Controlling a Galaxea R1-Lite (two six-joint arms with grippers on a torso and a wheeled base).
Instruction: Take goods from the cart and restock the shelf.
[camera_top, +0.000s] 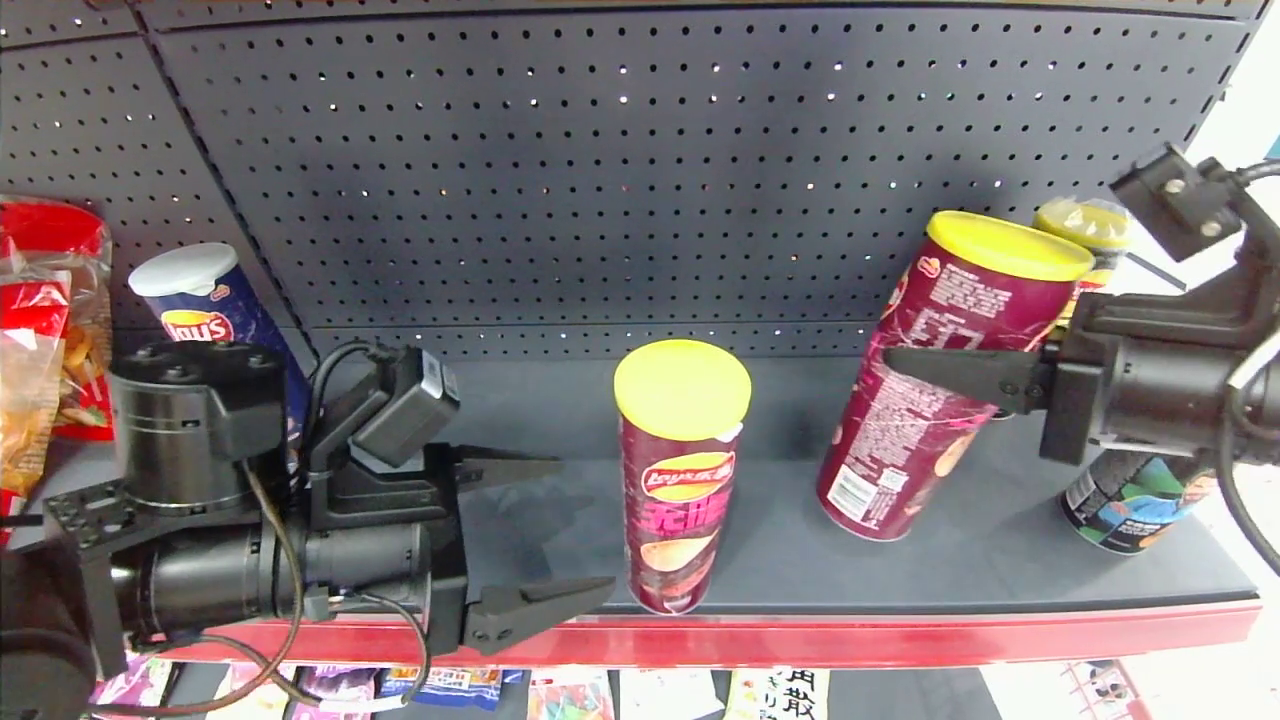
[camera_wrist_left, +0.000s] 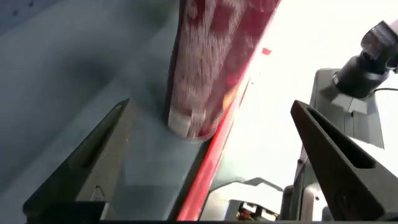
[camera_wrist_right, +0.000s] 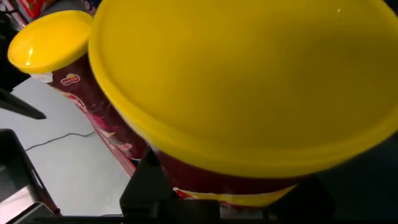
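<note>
Dark red can (camera_top: 900, 450) with a yellow lid, held around its upper part by the right hand (camera_top: 935, 365). Closed firmly on it from both sides, likely to stop it slipping. Tilted, top leaning to the right, bottom down at the grey shelf (camera_top: 800, 560); touching or just above, hard to tell. Looks like the putting-down step, with the can not yet let go. Needs standing up straight first, or may tip over once freed.

Second dark red can (camera_top: 680, 480) a little way to the left. Upright on the shelf, close to the red front edge (camera_top: 900, 630), picture side facing out, probably for shoppers to see. Seems already in its place.

Left hand (camera_top: 585, 527) just beside that standing can, spread wide with nothing in it. Low over the front of the shelf, fingers pointing at the can, maybe ready to steady it or push it back a bit.

Another can (camera_top: 1130, 500) behind the right hand, yellow lid, blue and green sides. Blue can (camera_top: 215, 310) with a white lid far left, behind the left arm, next to red snack bags (camera_top: 40, 330).
</note>
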